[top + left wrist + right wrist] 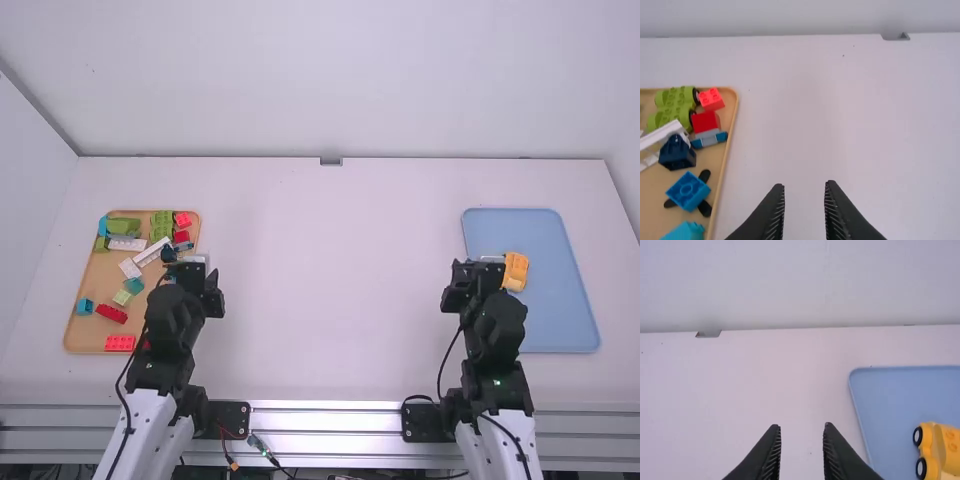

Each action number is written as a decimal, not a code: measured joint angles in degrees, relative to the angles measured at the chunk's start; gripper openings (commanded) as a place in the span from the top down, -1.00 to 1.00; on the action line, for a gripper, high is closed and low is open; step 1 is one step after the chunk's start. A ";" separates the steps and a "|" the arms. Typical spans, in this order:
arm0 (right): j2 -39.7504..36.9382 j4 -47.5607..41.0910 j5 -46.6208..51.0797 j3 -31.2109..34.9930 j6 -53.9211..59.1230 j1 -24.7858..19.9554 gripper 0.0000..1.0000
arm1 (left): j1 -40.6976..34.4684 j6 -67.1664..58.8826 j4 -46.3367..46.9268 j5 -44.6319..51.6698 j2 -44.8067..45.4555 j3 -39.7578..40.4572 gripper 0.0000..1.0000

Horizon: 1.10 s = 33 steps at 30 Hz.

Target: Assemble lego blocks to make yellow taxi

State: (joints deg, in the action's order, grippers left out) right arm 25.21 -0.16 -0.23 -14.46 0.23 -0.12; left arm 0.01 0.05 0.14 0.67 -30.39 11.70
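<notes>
Blocks (111,314) lie loose in the tan tray (85,334) at left, presumably so spare parts stay penned together. At right, the yellow taxi (951,442) sits by the left side of the blue tray (555,315), likely set apart as the build (perhaps already finished). Left gripper (805,186) and right gripper (801,427) are both released and empty, still moving over the middle of the table.

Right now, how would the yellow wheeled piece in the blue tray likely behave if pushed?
The yellow piece would probably roll, given its black-rimmed wheels. It looks like hard plastic, so it should barely flex. Those wheels sit spaced apart, so tipping seems unlikely.
</notes>
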 measured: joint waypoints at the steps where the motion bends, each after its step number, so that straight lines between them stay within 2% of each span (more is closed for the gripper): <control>1: -0.81 0.02 0.07 0.81 -0.02 0.00 0.68 | -0.02 0.00 0.02 -0.07 0.92 -0.90 0.68; 10: -10.03 0.00 0.07 10.12 0.02 0.00 0.99 | 0.00 0.00 0.07 -0.37 10.91 -10.71 1.00; 15: -13.81 0.28 0.09 13.77 -0.04 0.00 1.00 | -0.02 -0.02 -0.46 -0.55 15.10 -11.19 1.00; 33: -24.70 0.46 0.13 13.79 0.07 0.00 1.00 | 0.00 -0.02 -0.44 -0.52 28.02 -11.17 1.00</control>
State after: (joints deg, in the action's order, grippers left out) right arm 0.51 0.30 -0.10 -0.67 0.30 -0.12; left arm 0.01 0.03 -0.30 0.14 -2.37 0.54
